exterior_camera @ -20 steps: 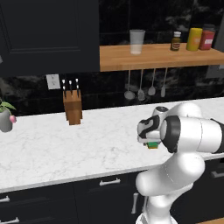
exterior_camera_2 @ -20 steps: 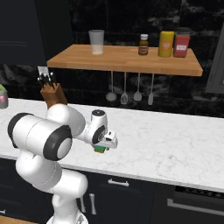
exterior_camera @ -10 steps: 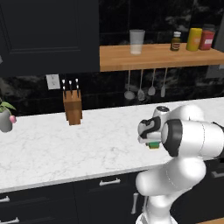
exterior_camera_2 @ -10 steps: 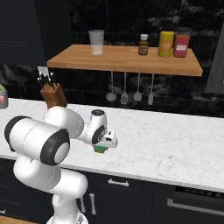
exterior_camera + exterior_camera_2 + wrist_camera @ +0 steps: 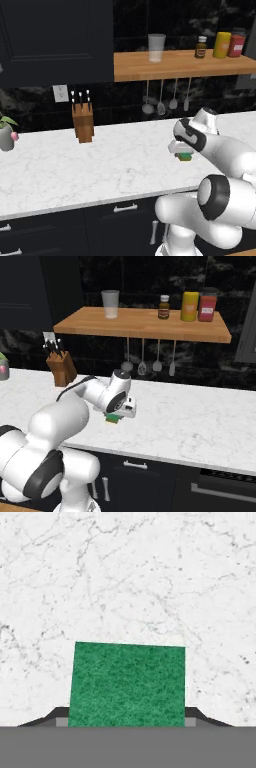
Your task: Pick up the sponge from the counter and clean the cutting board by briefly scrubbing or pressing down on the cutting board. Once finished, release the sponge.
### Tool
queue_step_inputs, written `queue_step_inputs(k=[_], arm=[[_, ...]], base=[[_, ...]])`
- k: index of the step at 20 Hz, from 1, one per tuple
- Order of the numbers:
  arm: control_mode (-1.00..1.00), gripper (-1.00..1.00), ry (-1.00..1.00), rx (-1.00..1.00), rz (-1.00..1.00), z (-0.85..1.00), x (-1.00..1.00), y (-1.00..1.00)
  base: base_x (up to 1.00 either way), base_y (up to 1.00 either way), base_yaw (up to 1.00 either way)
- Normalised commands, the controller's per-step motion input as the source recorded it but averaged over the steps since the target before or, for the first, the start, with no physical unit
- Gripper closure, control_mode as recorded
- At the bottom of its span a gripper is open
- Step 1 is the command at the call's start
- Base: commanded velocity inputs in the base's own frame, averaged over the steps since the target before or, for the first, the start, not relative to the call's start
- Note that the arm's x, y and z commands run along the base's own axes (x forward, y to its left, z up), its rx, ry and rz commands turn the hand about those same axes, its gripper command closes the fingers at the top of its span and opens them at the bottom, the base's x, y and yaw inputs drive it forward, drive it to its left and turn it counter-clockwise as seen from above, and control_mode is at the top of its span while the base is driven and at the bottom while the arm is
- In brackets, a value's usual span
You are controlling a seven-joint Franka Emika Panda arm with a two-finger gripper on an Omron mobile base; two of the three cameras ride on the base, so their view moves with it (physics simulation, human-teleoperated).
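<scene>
The sponge (image 5: 127, 684) shows its green top between my two dark fingertips (image 5: 56, 716), which press on its left and right sides. My gripper (image 5: 182, 152) hangs low over the white marble counter (image 5: 100, 160) near its front edge, shut on the sponge (image 5: 185, 157), whose yellow underside shows below the green. From the other side, the gripper (image 5: 120, 413) holds the sponge (image 5: 113, 418) above the counter (image 5: 200, 421) surface. The sponge is not touching the marble. The cutting board is out of view.
A wooden knife block (image 5: 83, 125) stands at the back of the counter, left of the arm. A small potted plant (image 5: 6, 135) sits at the far left. Ladles and spoons (image 5: 161, 100) hang under a wooden shelf (image 5: 180, 65) carrying a glass and bottles.
The fingers have stayed closed on the sponge's sides. The hand has moved up, carrying the sponge with it.
</scene>
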Motion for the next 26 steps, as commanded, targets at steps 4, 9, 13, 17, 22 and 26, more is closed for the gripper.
queue_step_inputs(k=[4,9,13,17,22,26], arm=[[-1.00,1.00,0.00,0.07,0.14,1.00,-0.42,0.14],[-1.00,1.00,-0.05,0.00,0.01,0.93,-0.47,0.24],[-1.00,1.00,-0.02,0.00,0.00,0.67,-0.58,0.15],[-1.00,1.00,0.00,0.00,0.00,0.75,-0.55,0.08],[-1.00,1.00,-0.02,0.00,-0.03,0.63,-0.58,0.02],[-1.00,1.00,-0.03,-0.02,-0.10,0.21,-0.56,0.01]], base=[[0.00,0.00,0.00],[0.00,0.00,0.00],[0.00,0.00,0.00],[0.00,0.00,0.00],[0.00,0.00,0.00],[0.00,0.00,0.00]])
